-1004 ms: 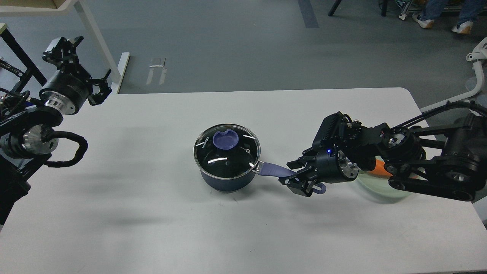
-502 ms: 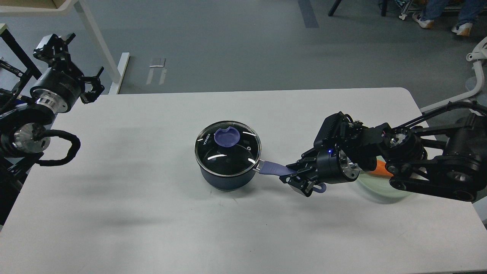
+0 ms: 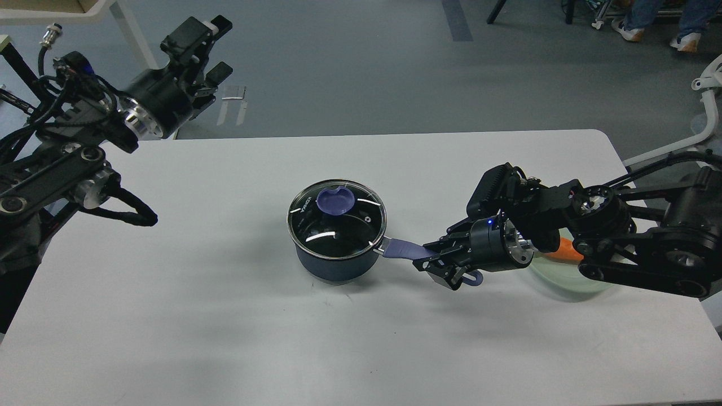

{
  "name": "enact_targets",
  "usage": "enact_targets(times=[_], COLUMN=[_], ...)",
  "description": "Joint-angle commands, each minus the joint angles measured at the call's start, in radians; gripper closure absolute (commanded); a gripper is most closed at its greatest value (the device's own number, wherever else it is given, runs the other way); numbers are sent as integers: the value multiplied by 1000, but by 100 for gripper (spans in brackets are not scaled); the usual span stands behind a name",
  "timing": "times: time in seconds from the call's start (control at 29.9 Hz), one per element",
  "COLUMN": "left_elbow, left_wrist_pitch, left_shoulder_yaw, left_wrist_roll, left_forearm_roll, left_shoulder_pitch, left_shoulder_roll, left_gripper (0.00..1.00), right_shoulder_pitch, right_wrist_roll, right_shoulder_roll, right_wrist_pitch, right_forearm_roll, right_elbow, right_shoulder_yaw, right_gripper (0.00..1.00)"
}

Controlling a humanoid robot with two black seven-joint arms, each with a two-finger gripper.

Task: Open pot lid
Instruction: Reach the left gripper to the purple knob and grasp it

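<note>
A dark blue pot (image 3: 336,265) stands near the middle of the white table (image 3: 225,316). Its glass lid (image 3: 337,220) lies on it, with a blue-purple knob (image 3: 335,201) on top. The pot's blue-purple handle (image 3: 401,248) points right. My right gripper (image 3: 435,260) is shut on the pot handle. My left gripper (image 3: 206,42) is open and empty. It is high at the far left, well away from the pot, beyond the table's back edge.
A pale green bowl (image 3: 564,279) holding something orange (image 3: 566,250) sits under my right arm at the right. A white table leg (image 3: 144,62) stands behind the table at the left. A person's feet (image 3: 657,31) show at the top right.
My left arm has swung up and to the right, turning its gripper toward the back. My right gripper has closed in tighter on the pot handle. The pot has hardly moved.
</note>
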Motion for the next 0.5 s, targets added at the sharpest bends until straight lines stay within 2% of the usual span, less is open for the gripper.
enact_targets(times=[0.0,0.17,0.33,0.47], left_elbow=[-3,-13,-105,-107], left_wrist_pitch=[8,66,81,86], left_shoulder_yaw=[64,200,288,363], left_wrist_roll=[-3,-9,-27,-59], left_forearm_roll=[276,534,663,838], left_shoulder_pitch=[-46,-59,-62,-75], left_shoulder_roll=[-53,-108,-83,-71], left_gripper=[2,2,3,5], right_shoulder_pitch=[4,4,4,1], right_wrist_roll=[1,4,7,7], right_shoulder_roll=[-1,-10,-15,-14], right_wrist_pitch=[-1,-1,-1,-1], right_forearm_roll=[1,3,3,1], right_elbow=[7,22,22,22], right_shoulder_yaw=[1,-2,-4,-5], right_gripper=[80,80,80,80])
